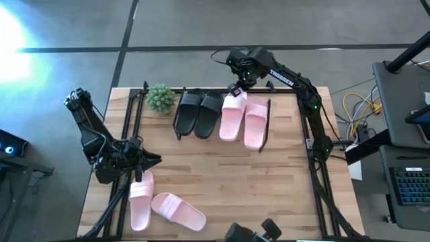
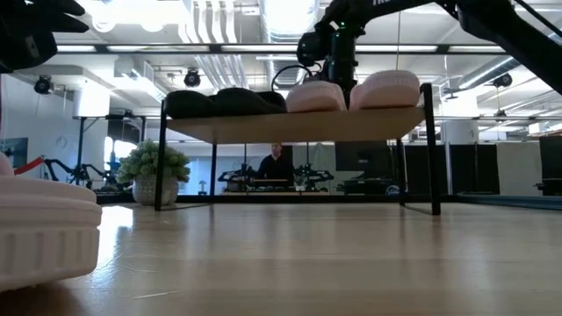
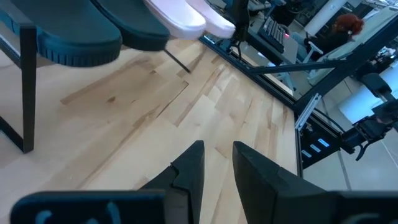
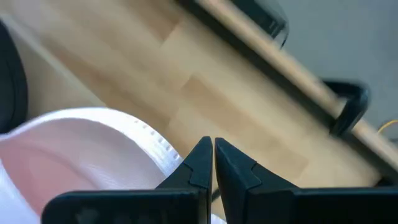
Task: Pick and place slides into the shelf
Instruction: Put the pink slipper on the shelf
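From above, the shelf (image 1: 222, 114) stands at the table's (image 1: 269, 181) far edge, carrying four slides in a row: two black slides (image 1: 198, 112) beside the small potted plant (image 1: 160, 98), then two pink slides (image 1: 244, 119) on the side away from the plant. The right gripper (image 1: 236, 89) sits at the far end of the pink slide next to the black pair, its jaws pressed together and holding nothing. The left gripper (image 1: 149, 160) hovers well in front of the shelf, toward the plant's side, jaws a little apart and empty; just in front of it two more pink slides (image 1: 161, 203) lie on the table, touching each other at an angle. From table height, the shelf's top plank (image 2: 299, 125) bears the black and pink slides, the right gripper (image 2: 338, 75) reaches down behind the pink ones, the plant (image 2: 154, 171) stands beside the shelf's leg, and a person (image 2: 276, 163) shows in the room beyond. The left wrist view shows its own fingers (image 3: 189, 171) slightly spread over bare table, with the shelf ahead. The right wrist view shows closed fingertips (image 4: 202, 155) right beside a pink slide (image 4: 87, 149) on the shelf plank.
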Robot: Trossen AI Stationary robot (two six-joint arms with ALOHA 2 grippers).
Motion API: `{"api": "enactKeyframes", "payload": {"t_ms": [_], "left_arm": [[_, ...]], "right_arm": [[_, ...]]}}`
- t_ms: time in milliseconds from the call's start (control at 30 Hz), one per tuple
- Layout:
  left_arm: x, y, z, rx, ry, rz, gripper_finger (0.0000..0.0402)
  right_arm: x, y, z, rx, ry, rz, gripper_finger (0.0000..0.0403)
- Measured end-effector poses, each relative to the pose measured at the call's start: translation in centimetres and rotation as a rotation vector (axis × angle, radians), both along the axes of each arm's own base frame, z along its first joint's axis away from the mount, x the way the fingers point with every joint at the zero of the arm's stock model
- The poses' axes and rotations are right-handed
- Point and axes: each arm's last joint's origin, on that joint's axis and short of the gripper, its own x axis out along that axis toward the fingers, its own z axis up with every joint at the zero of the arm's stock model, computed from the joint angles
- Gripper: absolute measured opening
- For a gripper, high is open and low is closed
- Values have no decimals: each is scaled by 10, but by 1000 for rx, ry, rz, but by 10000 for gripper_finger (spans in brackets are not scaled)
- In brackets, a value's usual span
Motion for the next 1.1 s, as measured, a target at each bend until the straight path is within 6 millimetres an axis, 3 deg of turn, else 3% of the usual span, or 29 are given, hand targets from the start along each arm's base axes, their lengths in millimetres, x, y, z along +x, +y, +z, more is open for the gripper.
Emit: {"api": "enactKeyframes", "payload": {"t_ms": [300,500,667,800,1100], "left_arm": [[0,1,-1,11,7,-1,70],[0,1,-1,5,7,2,70],[-1,1,0,0,3,2,70],[-2,3,0,-3,2,1,70],[-3,5,1,-3,-1,-1,70]], "right_arm": [[5,1,4,-120,22,-21,13],[0,2,24,-216,8,-59,13],[-16,23,49,-158,-9,-12,13],[-18,40,57,-78,-78,15,13],[-1,66,26,99,-48,39,13]]}}
